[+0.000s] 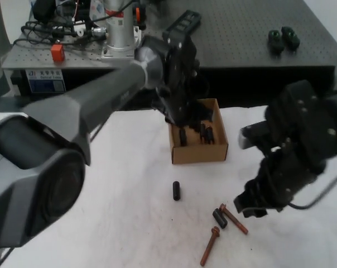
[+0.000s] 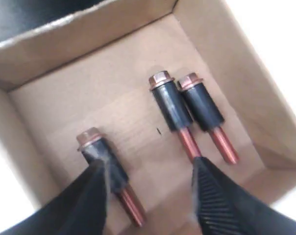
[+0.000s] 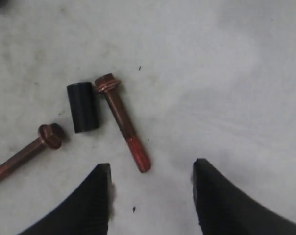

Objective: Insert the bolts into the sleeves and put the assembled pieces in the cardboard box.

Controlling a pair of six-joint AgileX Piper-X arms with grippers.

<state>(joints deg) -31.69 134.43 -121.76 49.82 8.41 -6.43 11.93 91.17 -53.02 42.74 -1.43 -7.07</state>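
Copper-coloured bolt (image 3: pixel 122 122), probably light, stiff and slick, lies beside a black sleeve (image 3: pixel 83 106) at five o'clock from the cardboard box (image 1: pixel 199 153), best pinched mid-shank (right gripper (image 3: pixel 150 171) wide-jawed above it, left gripper (image 2: pixel 150 169) wide-jawed over the box).

The cardboard box (image 1: pixel 199 153) is plain tan-brown. Inside it are three assembled pieces (image 2: pixel 170 105), each a matte black sleeve over a coppery orange-brown bolt. The cloth (image 1: pixel 129 223) on the bench is white with faint grey smudges. At 6 o'clock from the box lies a black loose sleeve (image 1: pixel 176 190). Toward 5 o'clock a second sleeve (image 3: pixel 83 106), also black, sits among two copper-brown bolts (image 3: pixel 122 120), one redder at its tip. The left gripper (image 2: pixel 147 169) and right gripper (image 3: pixel 150 171) are black. The left one's finger pad (image 2: pixel 221 205) is finely ribbed. The left arm (image 1: pixel 90 100) is grey. At 1 o'clock, a black board (image 1: pixel 241 28) carries a regular grid of dots. An orange block (image 1: pixel 57 52) shows at 10 o'clock.
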